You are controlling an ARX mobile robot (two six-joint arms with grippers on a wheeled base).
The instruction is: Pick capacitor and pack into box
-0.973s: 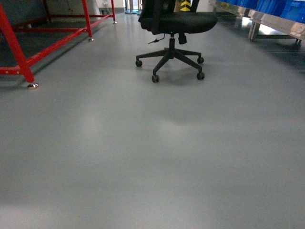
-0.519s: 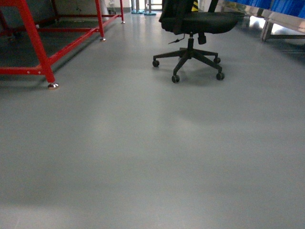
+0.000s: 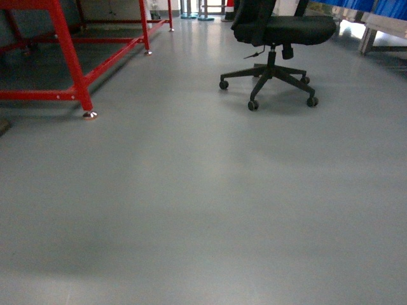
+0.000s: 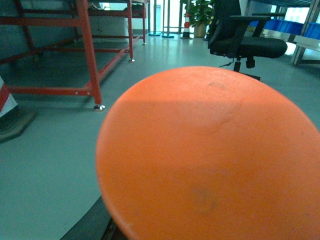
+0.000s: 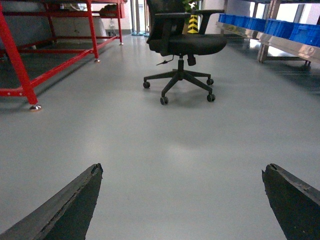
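Observation:
An orange-red rounded piece, the capacitor (image 4: 210, 155), fills most of the left wrist view, very close to the camera and above the floor. It covers the left gripper's jaws; only a dark sliver of one finger (image 4: 97, 225) shows below its left edge, so the gripper looks shut on it. In the right wrist view my right gripper (image 5: 182, 200) stands open over bare grey floor, its two dark fingertips far apart with nothing between them. The box is out of view. Neither gripper shows in the head view.
A black office chair (image 3: 273, 38) on castors stands ahead to the right. A red metal frame (image 3: 70, 57) with a foot (image 3: 89, 115) stands at the left. Blue bins (image 5: 280, 27) sit on a steel rack at the far right. Grey floor (image 3: 203, 210) stretches ahead.
In the head view the chair and the red frame have slid to the right, so the view has turned leftward.

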